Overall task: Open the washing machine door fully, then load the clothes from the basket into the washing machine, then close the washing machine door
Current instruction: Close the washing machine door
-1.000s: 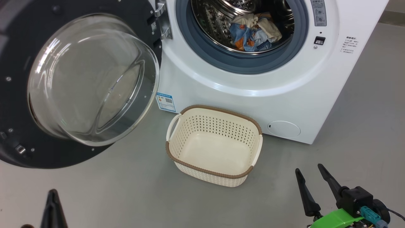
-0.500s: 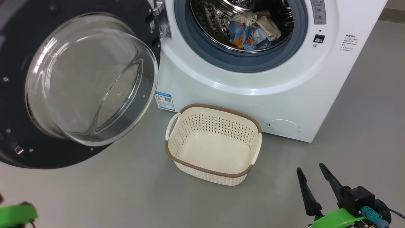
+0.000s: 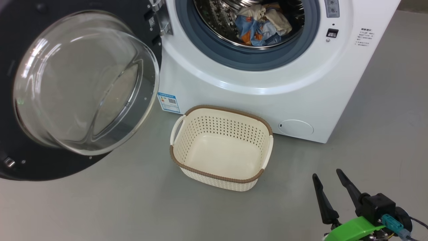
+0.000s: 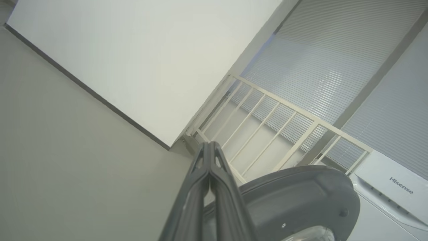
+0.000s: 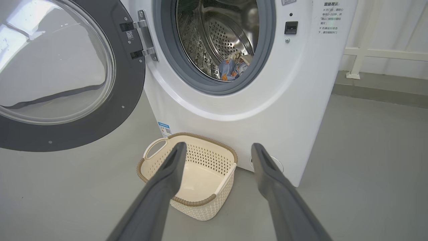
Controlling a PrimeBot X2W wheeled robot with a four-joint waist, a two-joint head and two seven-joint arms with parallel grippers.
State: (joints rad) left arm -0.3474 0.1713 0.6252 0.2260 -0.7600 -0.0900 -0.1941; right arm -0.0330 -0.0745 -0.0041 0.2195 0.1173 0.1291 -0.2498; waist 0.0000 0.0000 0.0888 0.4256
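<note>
**Helper:** What is different from one second ago?

**Me:** Only my left arm, I think. One second ago its tips stood low at the left in front of my head. Now the left jaws are raised beside the dark rim of the washing machine door. They are pressed together with nothing in them, and the fingers point toward a wall and a railing. My head also moved a little, so the picture shifted, but the things kept their places.

**Helper:** And where is the laundry?

**Me:** The clothes lie in the drum of the washing machine, and the basket is empty. So I judge the loading is finished and only the closing remains.

**Helper:** Is there room for the swing?

**Me:** The door stands wide open to the left, with bare floor under it. The basket sits just in front of the machine, below the opening. I believe the door passes above its brown edge, but I cannot tell this for sure. The right jaws are spread wide and hold nothing. Their fingers are low at the right, well apart from the door's path. The glass bowl must go into the grey-blue ring without catching cloth
</note>
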